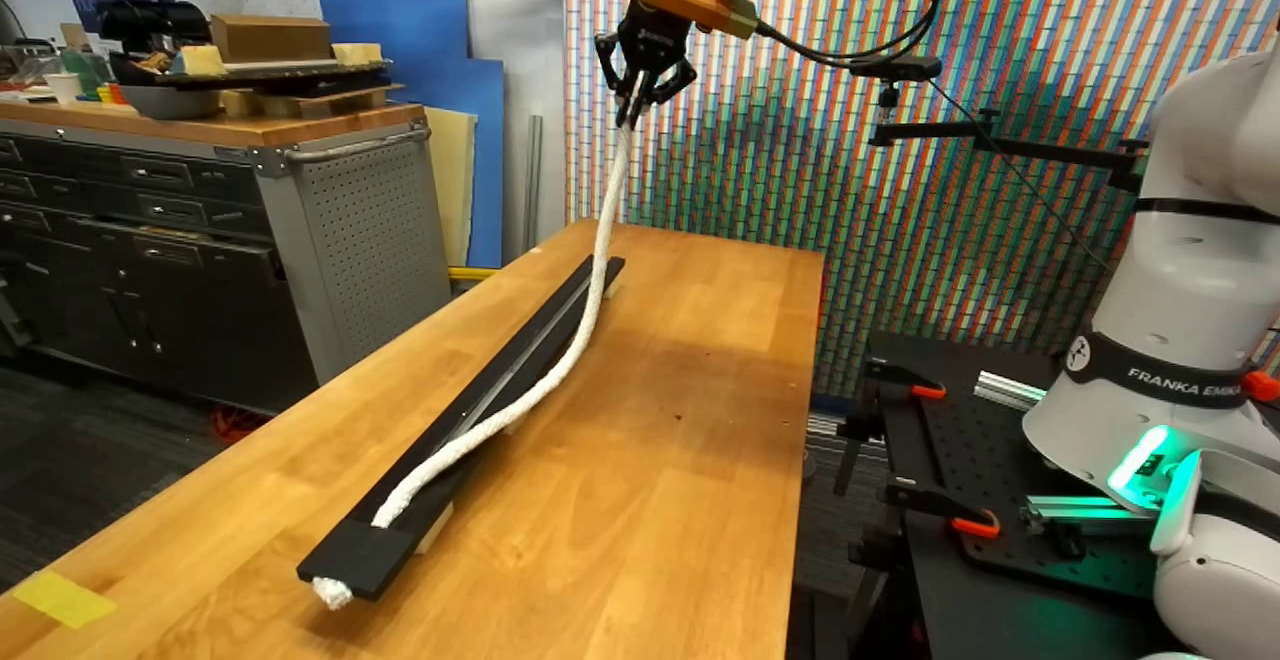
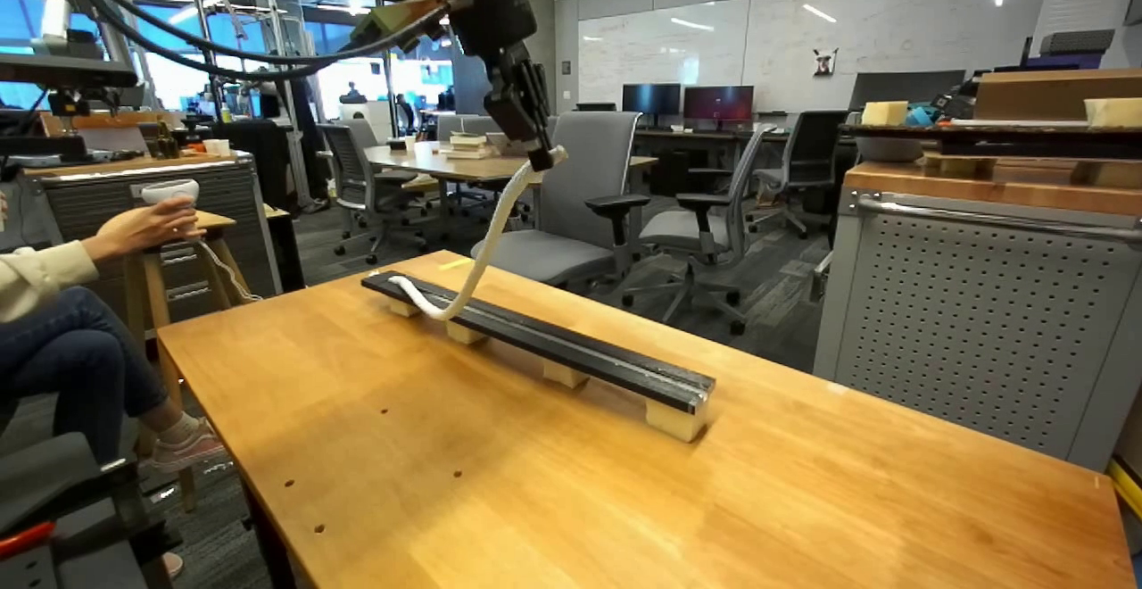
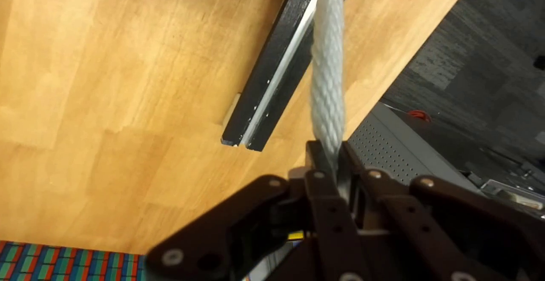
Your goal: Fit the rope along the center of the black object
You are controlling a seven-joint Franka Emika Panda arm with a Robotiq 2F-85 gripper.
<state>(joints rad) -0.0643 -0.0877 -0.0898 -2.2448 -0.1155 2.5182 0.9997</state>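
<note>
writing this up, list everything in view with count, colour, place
work table: 1, light wood, centre
blocks: 4 visible, pale wood, on table
rail: 1, black, on blocks
rope: 1, white, rail to jaws
tape: 1, yellow, table corner
perforated cabinet: 1, grey, beyond table
small clutter: count unclear, mixed, on cabinet
patterned backdrop: 1, multicoloured, beyond table
chairs: several, grey, background
monitors: at least 2, dark, background
handheld device: 1, white, in hand
person: 1, cream sleeve, beside table
Franka arm: 1, white, beside table
jaws: 1 pair, black, shut on rope

Robotics lab, part office: Franka Emika arm (image 1: 1185,285) beside wooden worktable (image 1: 680,410), metal drawer cabinet (image 1: 150,210), whiteboard (image 2: 803,45), desktop monitors (image 2: 718,105), wheeled office chairs (image 2: 593,165).
</note>
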